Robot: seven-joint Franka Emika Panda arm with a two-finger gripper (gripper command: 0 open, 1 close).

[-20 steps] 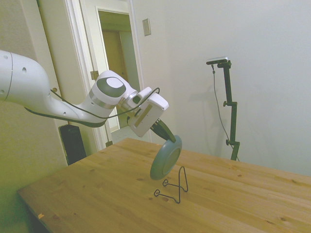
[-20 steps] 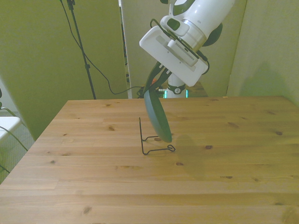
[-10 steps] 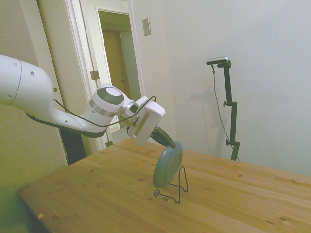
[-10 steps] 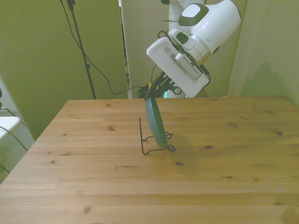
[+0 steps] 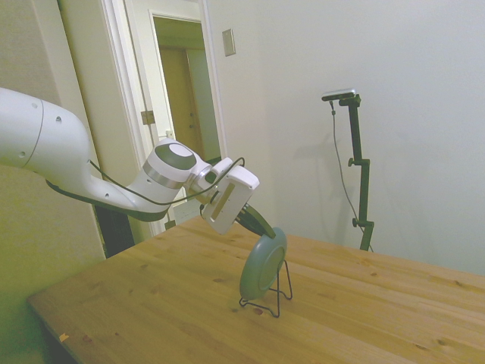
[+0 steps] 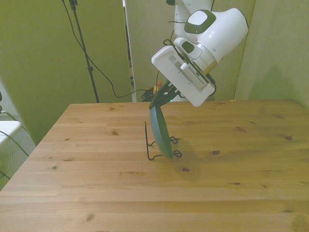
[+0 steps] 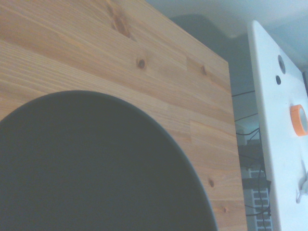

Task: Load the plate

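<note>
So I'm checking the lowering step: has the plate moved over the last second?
Yes. The plate, held at its top rim by the claw, has come down onto the wire stand; its lower edge now sits at the stand's base.

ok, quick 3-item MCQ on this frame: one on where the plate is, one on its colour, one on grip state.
1. Where is the plate?
A. flat on the table
B. on edge at the wire stand
C. off the table

2. Plate colour?
A. grey-teal
B. red
C. white

3. The gripper is:
A. open, clear of the plate
B. out of view
C. shut on the plate's top rim

Key: 1 B, its lower edge sits in the stand; 2 A, both views show it; 3 C, fingers pinch the rim.
</note>
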